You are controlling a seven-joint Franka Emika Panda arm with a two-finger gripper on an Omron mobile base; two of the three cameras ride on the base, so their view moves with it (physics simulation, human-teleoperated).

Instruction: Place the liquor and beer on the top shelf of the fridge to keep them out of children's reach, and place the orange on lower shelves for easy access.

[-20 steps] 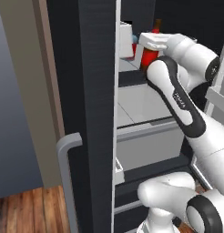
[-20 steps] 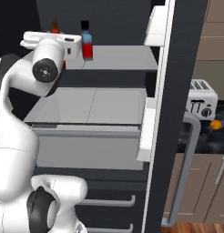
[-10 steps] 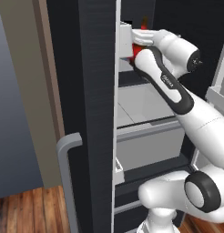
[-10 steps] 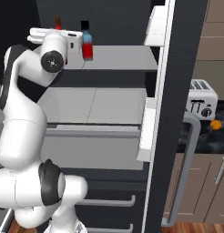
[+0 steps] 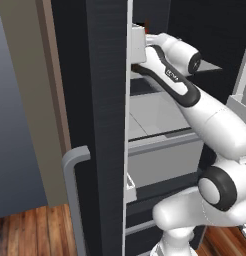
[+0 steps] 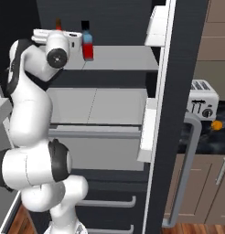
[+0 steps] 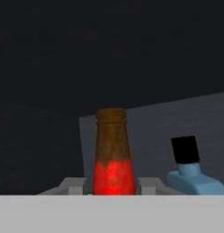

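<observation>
Left base view: the white arm reaches up and forward into the open fridge (image 5: 102, 100), with the hand at the height of the top shelf (image 5: 207, 65). The hand's tip goes behind the white bin on the fridge door, so the jaws cannot be read from this side. A sliver of red-orange just above the hand is probably the beer (image 5: 146, 23).

Right base view: the liquor (image 6: 87, 41) stands upright on the top shelf (image 6: 123, 59), near the shelf's left end. Just to its left the gripper (image 6: 77, 40) is level with it, and the beer's neck (image 6: 58, 23) rises above the hand. The orange (image 6: 216, 124) lies well apart on the dark counter, beside the toaster (image 6: 201, 98), outside the fridge. The lower shelf sits higher than the arm's elbow.

Hand view: the gripper (image 7: 113, 184) is clamped on the beer (image 7: 113, 154), whose long axis stands upright between the two fingers (image 7: 75, 184). The liquor (image 7: 190, 170) shows close to its right, cap up, so the two bottles are near neighbours. My judgement is that the coming release depends on this: the beer must go straight down onto the shelf and the hand must back away from the liquor's side, or it may knock that bottle over.
</observation>
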